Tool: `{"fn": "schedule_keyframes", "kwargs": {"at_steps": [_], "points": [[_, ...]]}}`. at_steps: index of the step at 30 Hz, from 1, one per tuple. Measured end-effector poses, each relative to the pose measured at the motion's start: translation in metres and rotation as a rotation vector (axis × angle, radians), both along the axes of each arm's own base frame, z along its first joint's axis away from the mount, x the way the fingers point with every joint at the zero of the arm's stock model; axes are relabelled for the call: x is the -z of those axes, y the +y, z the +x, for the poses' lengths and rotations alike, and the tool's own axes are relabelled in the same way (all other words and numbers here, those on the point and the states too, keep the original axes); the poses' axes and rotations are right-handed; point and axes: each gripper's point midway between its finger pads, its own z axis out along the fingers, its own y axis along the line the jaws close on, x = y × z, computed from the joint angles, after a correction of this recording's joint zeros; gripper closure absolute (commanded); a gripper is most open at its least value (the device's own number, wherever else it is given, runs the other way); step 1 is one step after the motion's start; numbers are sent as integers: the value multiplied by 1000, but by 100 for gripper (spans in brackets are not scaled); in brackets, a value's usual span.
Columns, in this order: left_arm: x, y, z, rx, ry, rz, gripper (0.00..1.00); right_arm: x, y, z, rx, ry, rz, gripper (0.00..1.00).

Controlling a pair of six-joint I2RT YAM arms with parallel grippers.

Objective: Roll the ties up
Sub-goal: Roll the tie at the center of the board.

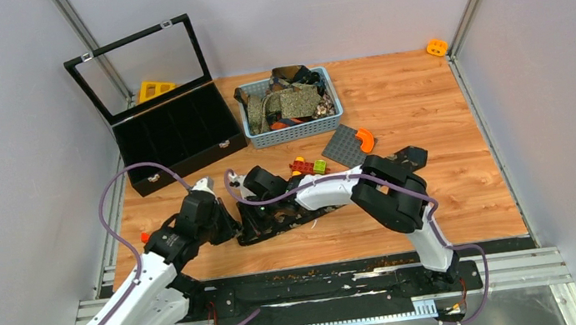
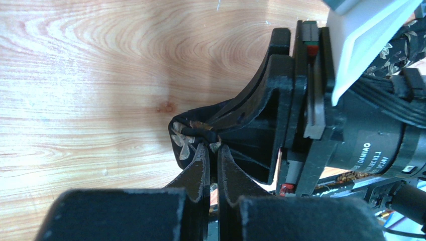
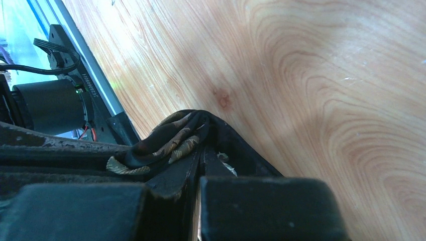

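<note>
A black tie (image 1: 292, 217) with a pale flower print lies flat on the wooden table (image 1: 455, 182), at about 7 o'clock from the table's middle, stretched between 3 and 9 o'clock. Both arms meet at its 9 o'clock end. The left pincer (image 2: 213, 150) is closed, its two fingers pressed together on a small fold of the tie's end, which bulges out just past the tips. The right pincer (image 3: 200, 153) is closed too, nipping the same bunched fold from the other side, so the two sets of fingers stand tip to tip with the cloth between them. Whether the fold is a started roll or only a crease cannot be told. More ties (image 1: 291, 99), olive and brown among them, sit piled in a blue-grey basket (image 1: 289, 135) at 12 o'clock. At 10 o'clock stands a black box (image 1: 181, 139) with its glass lid raised, and a yellow piece (image 1: 155, 87) shows behind the lid. Between the basket and the right arm lie a grey studded plate (image 1: 346, 146) with an orange piece (image 1: 365, 138) touching it, and a few small toy bricks (image 1: 308, 166) just beside the arm. A small orange thing (image 1: 437, 47) rests in the far corner at 2 o'clock.
</note>
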Motion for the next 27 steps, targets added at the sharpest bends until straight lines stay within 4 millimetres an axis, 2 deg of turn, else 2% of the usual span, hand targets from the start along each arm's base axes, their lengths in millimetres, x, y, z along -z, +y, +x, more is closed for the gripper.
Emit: {"fn": "schedule_keyframes", "kwargs": {"at_steps": [14,27], "points": [[13,-1,1,18,37,35,100,3,5,-2,-1,16,27,100],[23,-7,5,33,68,36,100,4,-3,3,18,12,34,100]]}}
